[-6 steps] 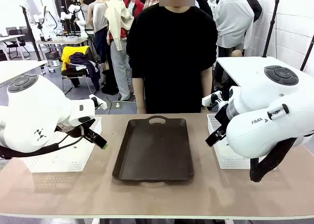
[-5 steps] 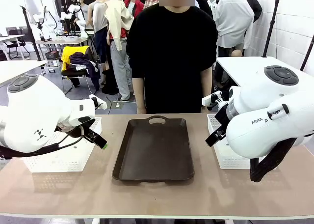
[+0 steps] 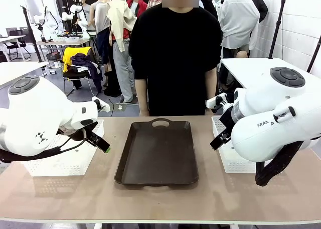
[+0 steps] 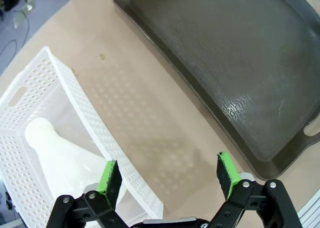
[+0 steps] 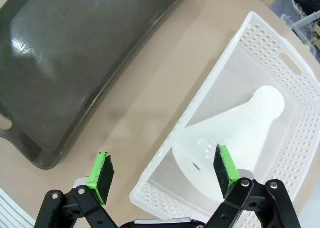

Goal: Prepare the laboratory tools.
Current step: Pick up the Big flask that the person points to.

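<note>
A frosted-white conical flask [image 4: 52, 153] lies on its side inside the left mesh basket [image 4: 85, 125]. My left gripper [image 4: 169, 174] hangs open above the basket's near wall and the bare table beside it; in the front view it [image 3: 103, 144] hovers at the basket's right edge. The other flask [image 5: 232, 130] lies tipped in the right mesh basket [image 5: 200, 113]. Above that basket's corner my right gripper [image 5: 162, 170] is open, one pad over the flask's base; from the front it [image 3: 216, 141] sits at the basket's left side.
The dark brown tray [image 3: 158, 153] lies bare in the table's middle between both baskets. A person in black [image 3: 175, 58] stands at the far edge behind the tray. Bare tabletop [image 3: 150, 199] runs along the near edge.
My left arm has not moved; the right arm, tray and baskets stand as before.
</note>
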Motion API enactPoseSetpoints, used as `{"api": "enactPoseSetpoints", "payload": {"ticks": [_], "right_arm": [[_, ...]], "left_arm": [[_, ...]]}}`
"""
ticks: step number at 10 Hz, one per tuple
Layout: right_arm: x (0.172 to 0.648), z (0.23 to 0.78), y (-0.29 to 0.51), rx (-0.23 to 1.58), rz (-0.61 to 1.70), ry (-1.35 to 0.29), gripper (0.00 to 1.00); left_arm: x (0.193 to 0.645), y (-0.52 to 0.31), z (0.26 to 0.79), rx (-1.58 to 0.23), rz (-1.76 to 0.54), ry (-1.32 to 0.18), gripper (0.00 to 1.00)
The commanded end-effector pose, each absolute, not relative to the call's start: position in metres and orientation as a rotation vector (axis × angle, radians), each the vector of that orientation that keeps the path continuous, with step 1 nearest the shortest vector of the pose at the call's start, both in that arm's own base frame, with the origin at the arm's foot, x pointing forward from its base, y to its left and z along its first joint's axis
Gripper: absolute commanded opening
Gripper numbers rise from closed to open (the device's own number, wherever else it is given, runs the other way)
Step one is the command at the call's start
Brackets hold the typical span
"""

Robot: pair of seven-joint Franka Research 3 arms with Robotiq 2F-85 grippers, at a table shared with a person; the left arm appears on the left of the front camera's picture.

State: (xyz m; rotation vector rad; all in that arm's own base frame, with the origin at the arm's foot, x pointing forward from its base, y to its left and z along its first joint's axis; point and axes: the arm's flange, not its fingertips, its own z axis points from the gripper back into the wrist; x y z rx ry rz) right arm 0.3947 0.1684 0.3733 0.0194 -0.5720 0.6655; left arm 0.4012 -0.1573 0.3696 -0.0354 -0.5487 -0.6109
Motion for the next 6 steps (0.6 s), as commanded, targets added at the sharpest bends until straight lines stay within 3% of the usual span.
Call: {"api": "enactPoseSetpoints", "payload": {"ticks": [1,6], "right_arm": [[0.3948,0.3733,0.1682,0.021,0.664,-0.572,1.00],[0.3948,0.3733,0.1682,0.021,0.664,-0.572,1.00]], "left_arm": [[0.4020,-0.1550,0.3697,-0.034,-0.608,-0.549,1.00],[0.4020,-0.1550,0.3697,-0.034,-0.608,-0.549,1.00]]}}
